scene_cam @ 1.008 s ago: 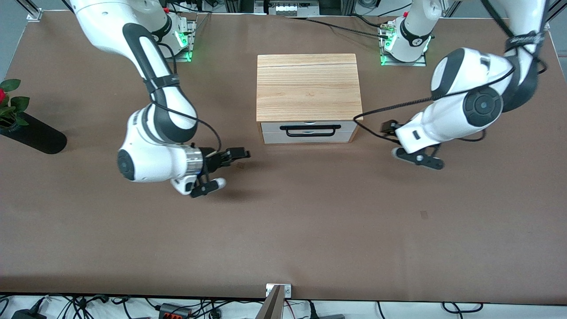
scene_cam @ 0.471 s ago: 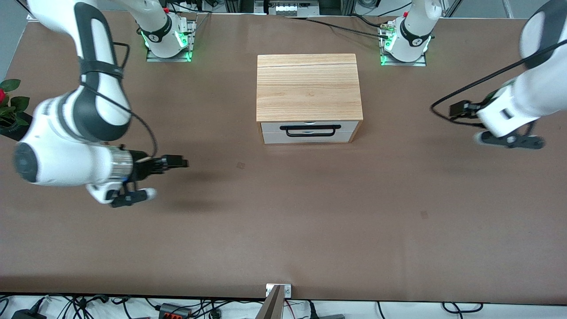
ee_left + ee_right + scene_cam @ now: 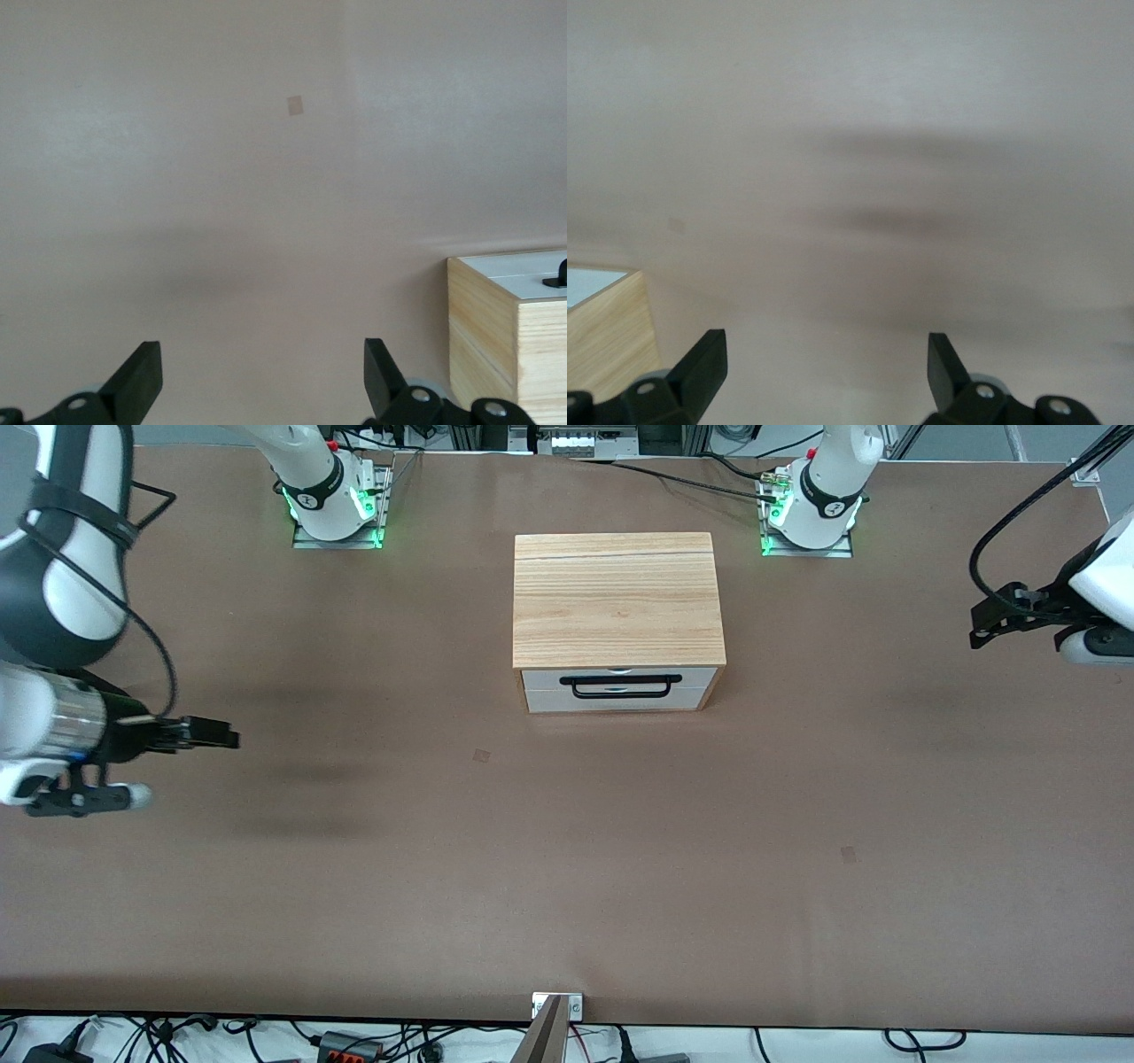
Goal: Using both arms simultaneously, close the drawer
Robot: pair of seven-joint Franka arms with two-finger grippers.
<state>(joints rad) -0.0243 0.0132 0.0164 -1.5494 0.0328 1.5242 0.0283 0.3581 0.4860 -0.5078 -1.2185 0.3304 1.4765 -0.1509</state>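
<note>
drawer [image 3: 617,689] pushed into box [image 3: 617,599], mid-table | left gripper [image 3: 257,381] spread, empty, over table [image 3: 567,850] at left arm's end | right gripper [image 3: 819,376] spread, empty, over right arm's end

Most of my left arm [image 3: 1099,576] and my right arm [image 3: 44,602] run off the front view's edges. In my wrist views only a corner of the box [image 3: 509,341] shows, its drawer [image 3: 532,273] cut off.

2 arms [image 3: 53,558], 1 drawer [image 3: 617,688], 1 box [image 3: 617,599]
</note>
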